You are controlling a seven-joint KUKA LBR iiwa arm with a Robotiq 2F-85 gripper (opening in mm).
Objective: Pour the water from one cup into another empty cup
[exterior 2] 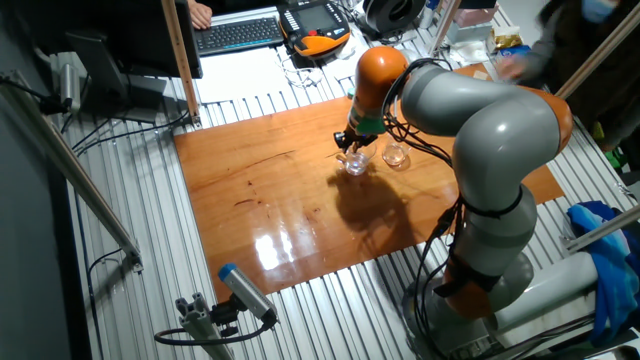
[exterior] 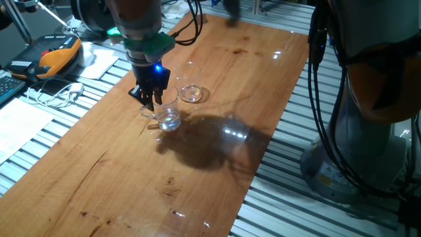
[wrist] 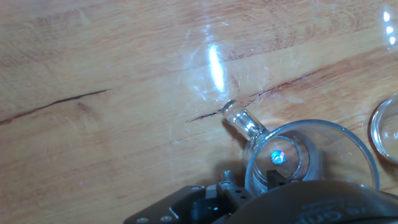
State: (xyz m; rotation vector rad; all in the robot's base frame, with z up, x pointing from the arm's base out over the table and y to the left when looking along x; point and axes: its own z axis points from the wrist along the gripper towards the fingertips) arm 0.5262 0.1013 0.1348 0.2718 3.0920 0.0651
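The one cup [exterior: 168, 118], a clear glass mug, stands upright on the wooden table with its looped handle [wrist: 242, 121] pointing away from the small glass. A little water [exterior: 170, 123] lies at its bottom. The another empty cup [exterior: 191, 93], a short tumbler with no handle, stands just beyond it, a small gap between them. My gripper [exterior: 151, 101] hangs over the mug's handle side, fingertips at rim height, and the two black fingers are part open. In the hand view the mug's rim [wrist: 348, 140] sits right under the hand, and the tumbler [wrist: 388, 127] is at the right edge.
The wooden tabletop [exterior: 217, 59] rests on a slatted metal bench. An orange handheld pendant [exterior: 56, 56], cables and papers lie off its left edge. My arm's base [exterior 2: 480, 270] stands by the table, and a person moves at the back.
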